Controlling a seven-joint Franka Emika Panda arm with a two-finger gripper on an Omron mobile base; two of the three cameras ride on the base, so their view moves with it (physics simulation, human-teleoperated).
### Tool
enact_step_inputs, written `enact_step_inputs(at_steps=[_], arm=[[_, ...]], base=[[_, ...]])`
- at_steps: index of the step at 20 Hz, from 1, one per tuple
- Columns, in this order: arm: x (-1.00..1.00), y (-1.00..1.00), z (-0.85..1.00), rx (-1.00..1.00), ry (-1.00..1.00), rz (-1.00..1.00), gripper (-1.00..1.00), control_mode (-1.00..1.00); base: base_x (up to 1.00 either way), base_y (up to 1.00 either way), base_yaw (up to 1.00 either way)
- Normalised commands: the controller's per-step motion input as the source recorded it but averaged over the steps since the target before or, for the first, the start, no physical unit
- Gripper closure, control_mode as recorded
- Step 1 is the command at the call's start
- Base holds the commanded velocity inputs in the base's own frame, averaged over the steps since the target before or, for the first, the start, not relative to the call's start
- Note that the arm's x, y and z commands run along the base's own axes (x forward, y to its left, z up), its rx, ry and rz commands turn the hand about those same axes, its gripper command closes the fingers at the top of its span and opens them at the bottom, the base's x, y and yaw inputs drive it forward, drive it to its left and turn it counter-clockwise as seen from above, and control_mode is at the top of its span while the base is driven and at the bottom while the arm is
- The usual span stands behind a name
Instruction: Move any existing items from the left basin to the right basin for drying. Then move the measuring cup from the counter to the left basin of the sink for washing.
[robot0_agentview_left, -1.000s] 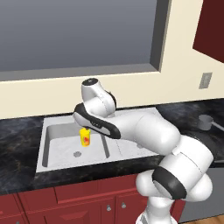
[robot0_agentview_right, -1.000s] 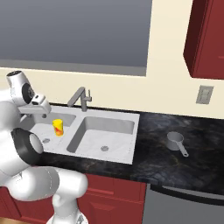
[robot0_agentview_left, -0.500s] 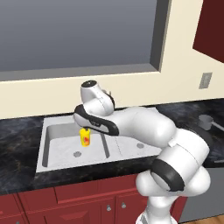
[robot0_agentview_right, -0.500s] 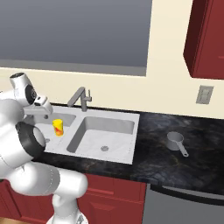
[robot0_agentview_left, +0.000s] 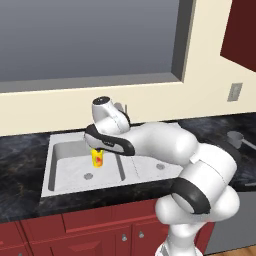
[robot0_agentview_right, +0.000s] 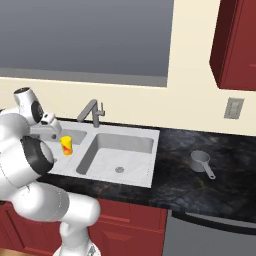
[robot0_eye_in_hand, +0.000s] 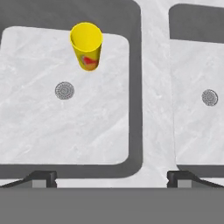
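A small yellow cup with a red mark stands upright in the left basin, beyond its round drain. My gripper hangs open above that basin, near its front rim. The cup lies ahead of the fingertips, not between them. From the base, the cup shows just below my hand. The right basin holds nothing. On the dark counter to the right of the sink lies the grey measuring cup, handle toward the front right.
A grey faucet rises behind the divider between the two basins. My own arm crosses over the right basin in the left base view. A window and wall stand behind the sink; red cabinets sit below the counter.
The arm's elbow has swung a little while the hand stays over the left basin. The yellow cup and the measuring cup have not moved. The jaws have stayed open.
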Motion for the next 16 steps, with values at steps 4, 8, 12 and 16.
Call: enact_step_inputs(at_steps=[4, 8, 12, 16], arm=[[0.14, 0.01, -0.15, 0.00, 0.00, 0.00, -1.00, -1.00], [0.20, 0.03, -0.14, 0.00, 0.00, 0.00, -1.00, -1.00], [0.26, 0.11, -0.08, 0.00, 0.00, 0.00, -1.00, -1.00], [0.24, 0.12, -0.05, 0.00, 0.00, 0.00, -1.00, -1.00]], base=[[0.00, 0.00, 0.00], [0.00, 0.00, 0.00], [0.00, 0.00, 0.00], [0.00, 0.00, 0.00]])
